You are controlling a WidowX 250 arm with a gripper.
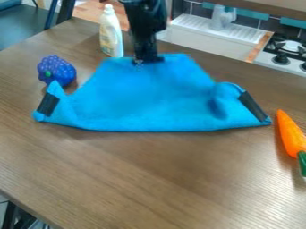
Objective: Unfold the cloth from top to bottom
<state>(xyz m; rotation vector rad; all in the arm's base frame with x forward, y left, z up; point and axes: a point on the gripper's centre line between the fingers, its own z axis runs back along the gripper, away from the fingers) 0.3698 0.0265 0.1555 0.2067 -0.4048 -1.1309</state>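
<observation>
1 cloth (146,98), 1 bottle (112,38), 1 toy grape bunch (57,70), 1 toy carrot (291,134), 1 gripper (147,59). Cloth lies on the worktop (137,179), centred just toward 12 from mid-frame. From its middle: gripper at 12, at the cloth's far edge – can't tell if it's open, closed or holding fabric. Bottle at 11, grapes at 10, carrot near 4. Cloth is bright blue, roughly trapezoid, narrow far edge, wide near edge – side corners folded up, 2 black patches near 9 and 3.
</observation>
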